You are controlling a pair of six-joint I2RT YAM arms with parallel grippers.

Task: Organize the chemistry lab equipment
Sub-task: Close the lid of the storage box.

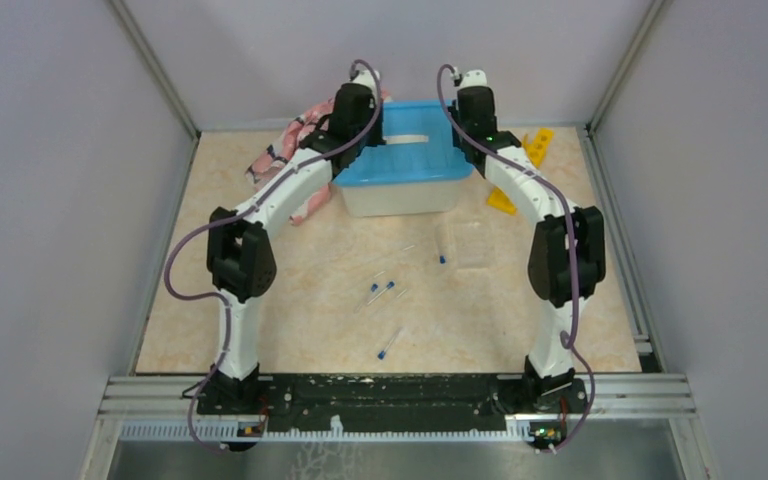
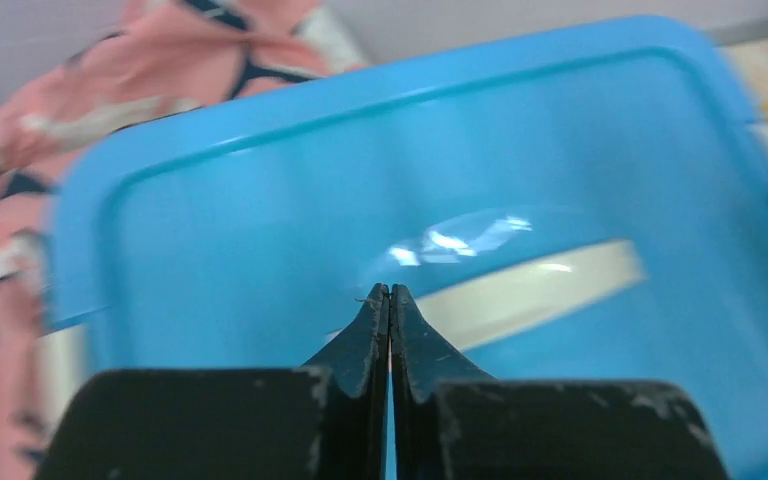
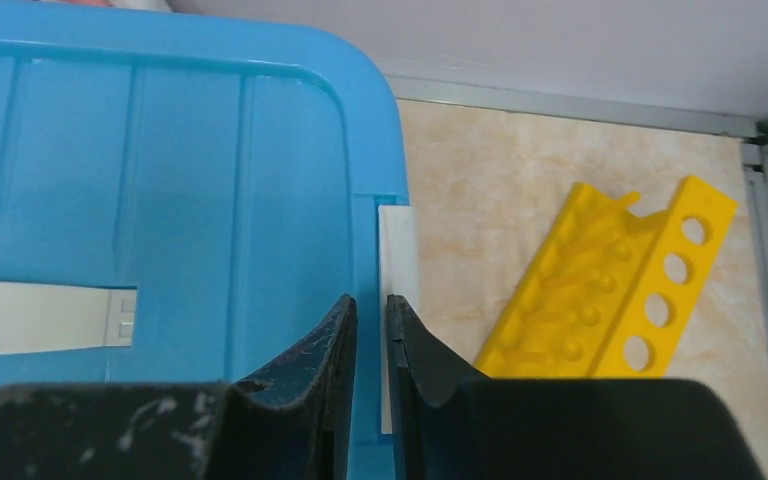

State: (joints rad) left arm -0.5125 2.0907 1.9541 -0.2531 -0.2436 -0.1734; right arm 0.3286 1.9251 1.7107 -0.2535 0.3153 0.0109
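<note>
Several thin clear tubes with blue caps [image 1: 388, 345] lie loose on the middle of the table. A long yellow holed rack [image 1: 533, 150] [image 3: 610, 290] lies at the back right, beside the bin. My left gripper [image 2: 390, 290] hovers over the bin's blue lid [image 2: 260, 250], shut with nothing between its fingers. My right gripper [image 3: 370, 300] hangs over the lid's right edge [image 3: 360, 150]. Its jaws stand a narrow gap apart, and only the lid's rim and a white tab [image 3: 397, 260] show through the gap.
The white bin with the blue lid [image 1: 405, 160] stands at the back centre. A pink patterned cloth [image 1: 285, 150] is bunched at its left. A clear plastic piece [image 1: 473, 243] lies right of centre. Grey walls close in the table's sides and back.
</note>
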